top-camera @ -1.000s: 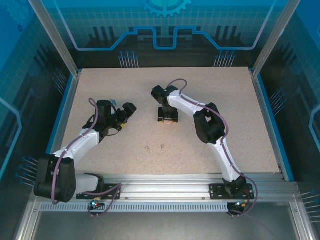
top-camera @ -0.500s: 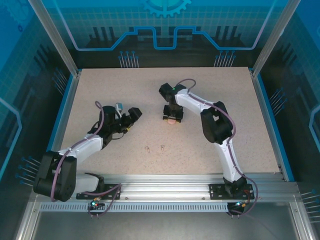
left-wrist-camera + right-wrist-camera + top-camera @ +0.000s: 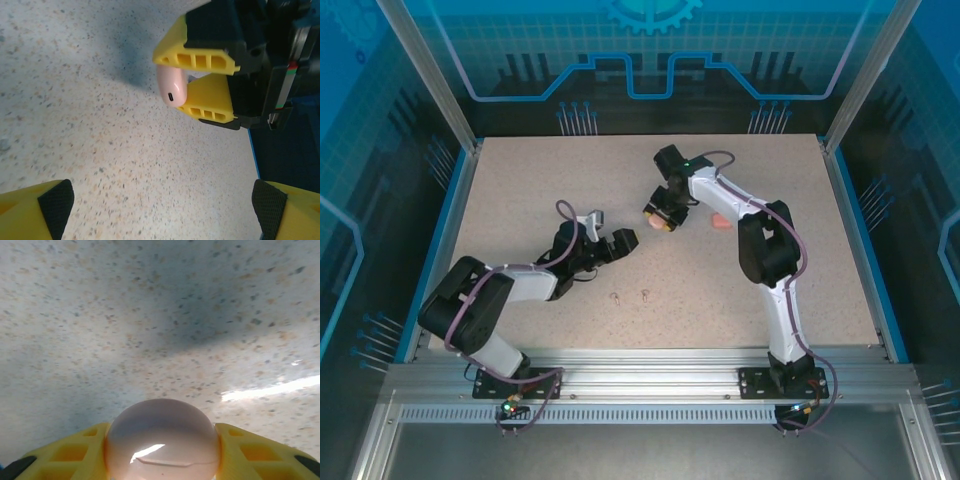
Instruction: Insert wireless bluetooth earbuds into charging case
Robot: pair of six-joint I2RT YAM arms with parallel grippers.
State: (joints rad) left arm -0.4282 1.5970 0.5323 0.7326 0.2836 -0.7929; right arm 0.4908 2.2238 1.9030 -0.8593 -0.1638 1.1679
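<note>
My right gripper (image 3: 660, 218) is shut on a pink charging case (image 3: 162, 440), which sits between its yellow fingers (image 3: 252, 452) above the speckled table. The left wrist view shows that case (image 3: 171, 87) from the side, with a small port on its end. A second pink case (image 3: 720, 222) lies on the table right of the right gripper. Two tiny pale stemmed earbuds (image 3: 616, 297) (image 3: 646, 294) lie apart near the table's front middle. My left gripper (image 3: 613, 240) is open with nothing between its fingertips (image 3: 47, 210), low over the table left of the held case.
The speckled table (image 3: 520, 190) is edged by blue rails (image 3: 445, 225) and metal posts. The right arm (image 3: 765, 250) crosses the right half of the table, and the left arm (image 3: 510, 285) lies low at the front left.
My right gripper has closed on the pink case and carried it slightly back. The left arm swung down toward the centre. The second pink case has come into sight.
</note>
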